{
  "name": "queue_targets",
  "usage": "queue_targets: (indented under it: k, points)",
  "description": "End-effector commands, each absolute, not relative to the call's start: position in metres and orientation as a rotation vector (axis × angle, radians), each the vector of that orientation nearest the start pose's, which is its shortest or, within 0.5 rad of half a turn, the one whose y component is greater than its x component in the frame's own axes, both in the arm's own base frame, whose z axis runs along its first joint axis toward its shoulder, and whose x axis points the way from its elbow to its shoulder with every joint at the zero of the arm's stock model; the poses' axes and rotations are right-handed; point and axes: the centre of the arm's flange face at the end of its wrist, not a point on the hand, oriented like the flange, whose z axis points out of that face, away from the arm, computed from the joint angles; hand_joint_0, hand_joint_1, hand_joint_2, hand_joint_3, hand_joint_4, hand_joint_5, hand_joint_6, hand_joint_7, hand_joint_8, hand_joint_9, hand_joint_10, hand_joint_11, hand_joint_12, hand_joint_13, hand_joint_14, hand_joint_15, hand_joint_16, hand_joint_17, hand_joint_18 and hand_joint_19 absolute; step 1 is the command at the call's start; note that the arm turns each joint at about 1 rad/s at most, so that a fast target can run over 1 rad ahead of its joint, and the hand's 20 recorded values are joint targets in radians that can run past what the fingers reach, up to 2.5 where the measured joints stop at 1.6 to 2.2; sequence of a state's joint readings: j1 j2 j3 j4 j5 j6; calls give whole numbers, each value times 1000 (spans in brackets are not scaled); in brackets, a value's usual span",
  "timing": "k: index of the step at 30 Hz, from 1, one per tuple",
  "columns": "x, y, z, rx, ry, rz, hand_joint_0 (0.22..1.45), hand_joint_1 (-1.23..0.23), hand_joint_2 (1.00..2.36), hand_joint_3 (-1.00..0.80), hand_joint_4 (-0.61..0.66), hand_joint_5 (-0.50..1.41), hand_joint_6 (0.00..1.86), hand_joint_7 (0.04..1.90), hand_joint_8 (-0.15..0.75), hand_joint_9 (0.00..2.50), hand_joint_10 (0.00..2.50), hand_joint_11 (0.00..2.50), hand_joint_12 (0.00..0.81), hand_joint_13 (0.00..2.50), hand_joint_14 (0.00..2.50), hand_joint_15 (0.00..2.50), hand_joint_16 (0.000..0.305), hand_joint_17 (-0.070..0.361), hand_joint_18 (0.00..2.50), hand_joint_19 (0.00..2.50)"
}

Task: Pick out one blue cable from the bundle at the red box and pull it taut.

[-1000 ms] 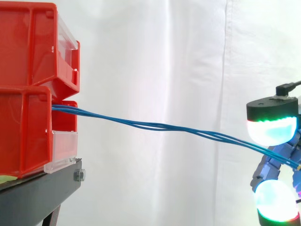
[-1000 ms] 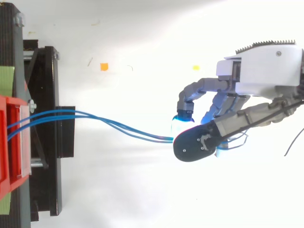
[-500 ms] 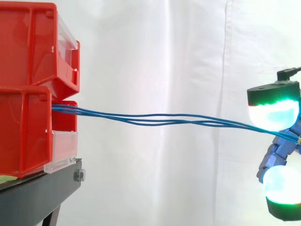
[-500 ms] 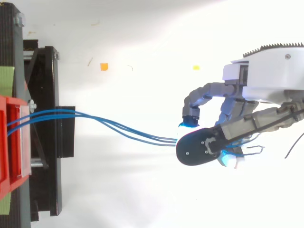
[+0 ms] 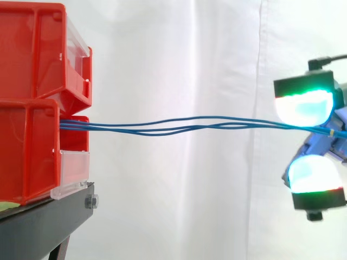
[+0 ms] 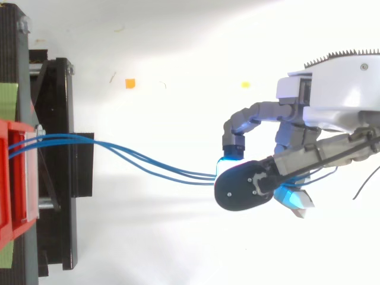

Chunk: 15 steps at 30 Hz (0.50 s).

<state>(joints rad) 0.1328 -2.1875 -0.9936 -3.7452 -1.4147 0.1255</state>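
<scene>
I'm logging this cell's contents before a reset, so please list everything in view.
red bins: two, red, stacked at left on the stand
clear label holders: two, transparent, on the bins' fronts
black stand: one, black, under the bins
blue cables: at least three strands, blue, running from the lower bin to the hand
orange scrap: one, orange, top view, above the cables
yellow scrap: one, yellow, top view, near the hand
white curtain: one, white, behind everything
hand: one, white and grey, at right, pinching the blue cables; pads glowing green-cyan

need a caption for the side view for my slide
Several blue cables run almost level from the lower red bin to the hand pinching them.
</scene>
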Motion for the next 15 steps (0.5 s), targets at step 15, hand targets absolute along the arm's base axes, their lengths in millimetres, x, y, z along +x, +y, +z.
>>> queue_targets:
  k: [15]
  points:
    - [682,-55,359,1691,1529,898,680,-512,1023,-147,142,-139,649,1059,279,1431,29,1471,389,1421,30,1036,59,134,1024,947]
